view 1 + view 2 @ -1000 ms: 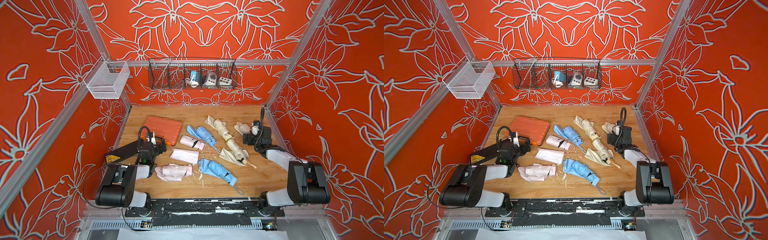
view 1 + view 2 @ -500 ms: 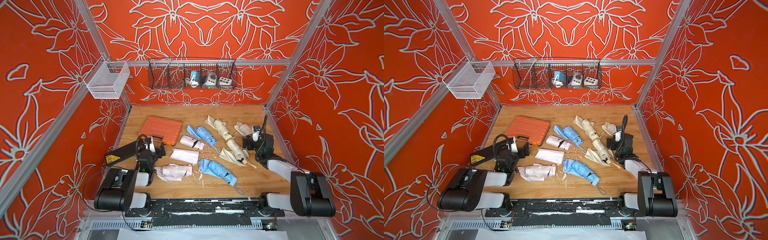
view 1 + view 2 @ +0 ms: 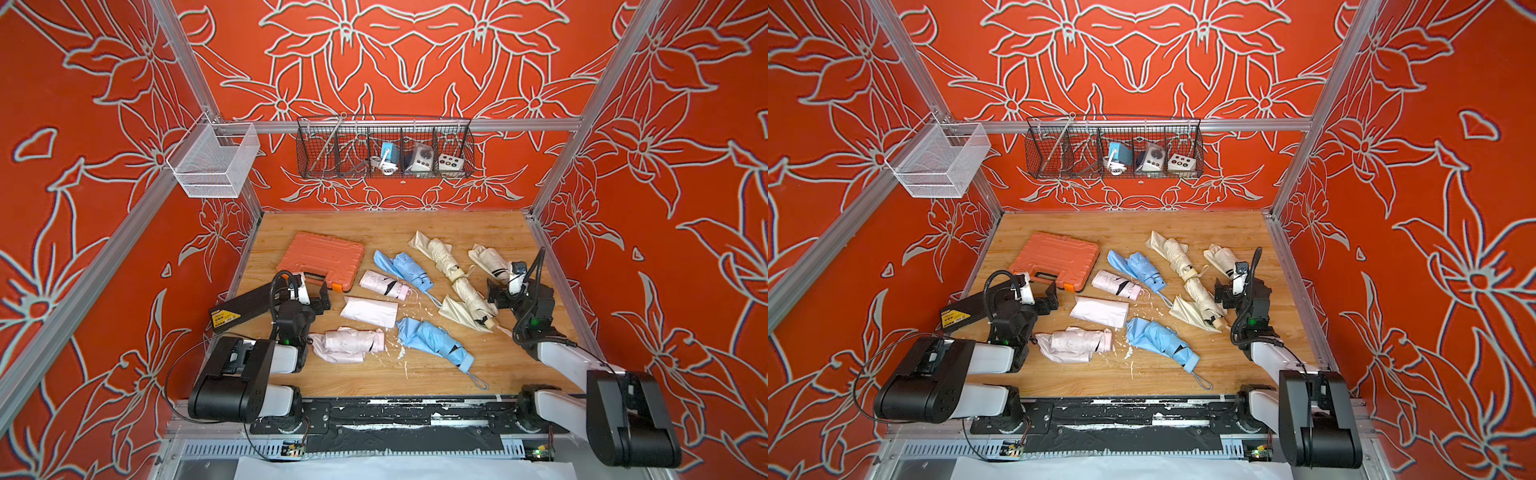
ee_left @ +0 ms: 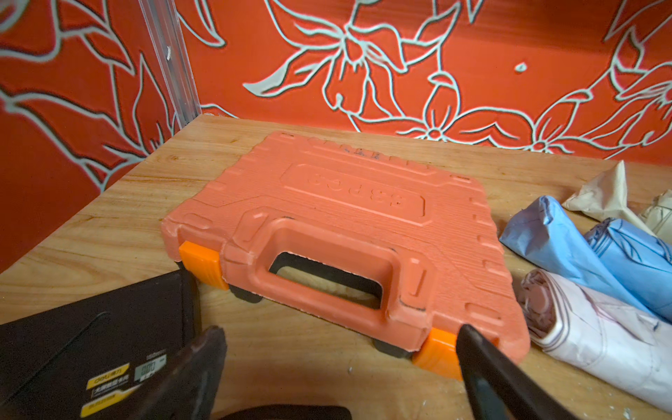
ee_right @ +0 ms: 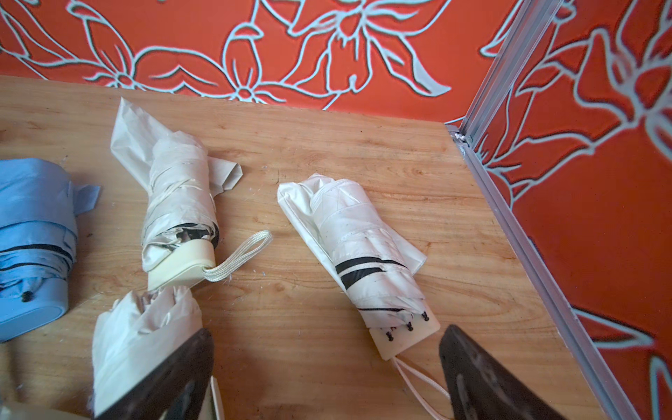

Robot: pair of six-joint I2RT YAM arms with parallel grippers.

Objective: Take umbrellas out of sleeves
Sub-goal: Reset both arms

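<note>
- You have seven umbrellas [image 3: 349, 343] on the table [image 3: 374, 232]: three cream, two blue, two pink.
- One pink sleeve [image 3: 370, 311] lies flat mid-table.
- Left gripper [image 4: 342, 338], right gripper [image 5: 327, 336]: jaws apart, holding nothing.

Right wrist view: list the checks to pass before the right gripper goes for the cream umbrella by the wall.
1. Right gripper open and empty: ok.
2. Cream umbrella apart from the neighbour umbrella: ok, bare table lies between them.
3. Its handle centred between the fingers: not ok, it sits close to one finger.
4. Umbrella fully out of its sleeve: cannot tell; smooth cream fabric lies under it.
5. Left gripper placed to hold the sleeve: not ok, it is open but faces the orange tool case.
</note>
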